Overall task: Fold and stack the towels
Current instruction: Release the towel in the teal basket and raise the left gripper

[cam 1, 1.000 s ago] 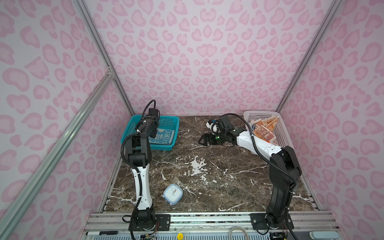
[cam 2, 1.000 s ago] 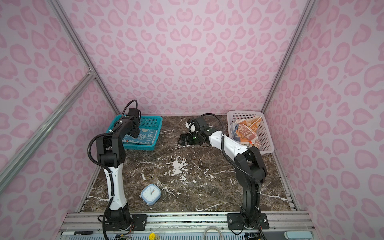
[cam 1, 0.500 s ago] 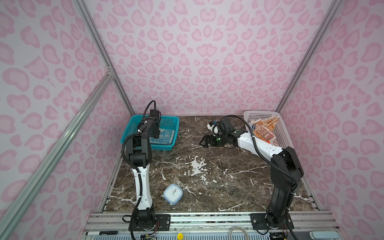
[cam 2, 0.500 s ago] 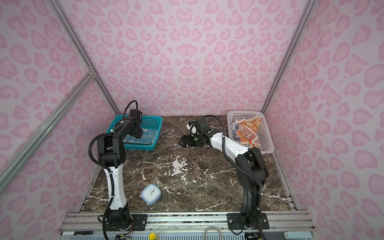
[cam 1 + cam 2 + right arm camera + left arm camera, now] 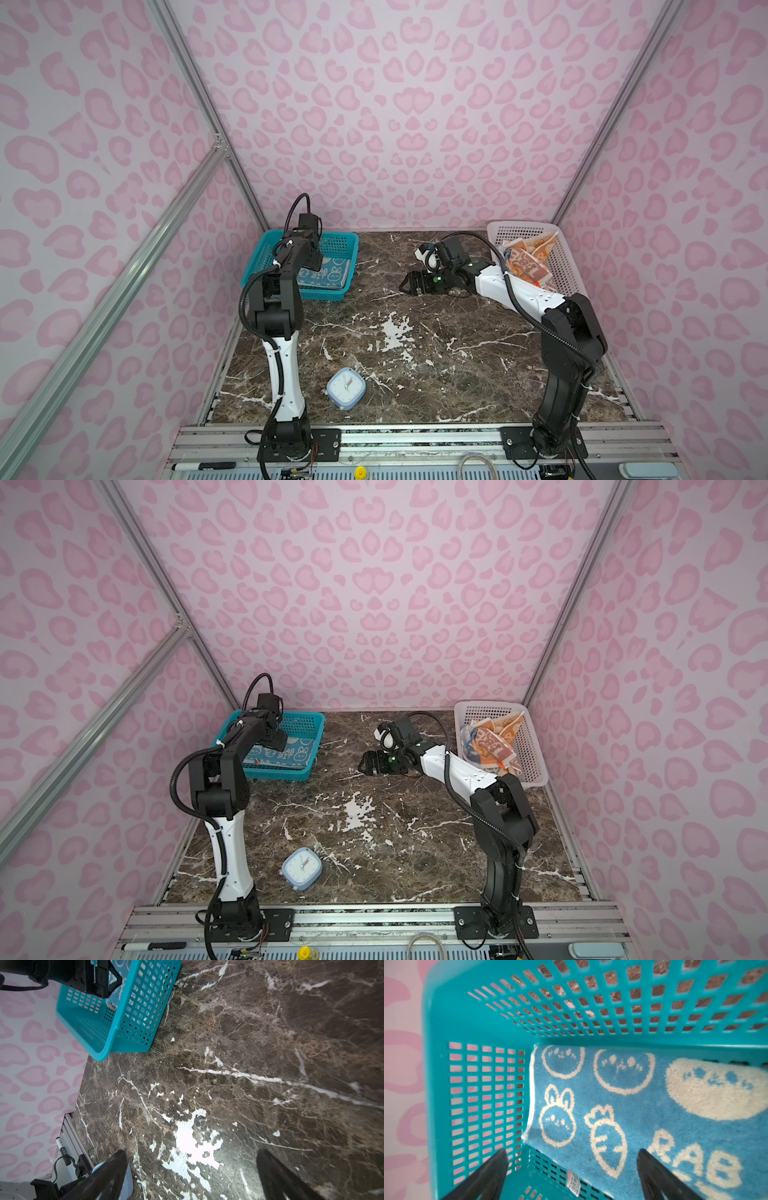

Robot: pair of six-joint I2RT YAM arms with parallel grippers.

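Both open and empty, the left gripper (image 5: 572,1152) is over the blue towel (image 5: 623,1105) in the teal basket; the right gripper (image 5: 192,1151) hovers over marble.

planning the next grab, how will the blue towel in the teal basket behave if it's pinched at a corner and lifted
The blue towel is fuzzy terry cloth, so it will probably droop and unfold rather than hold shape. The pile should grip well, so slipping seems unlikely. Its edge curls against the teal basket wall and might drag on the mesh.
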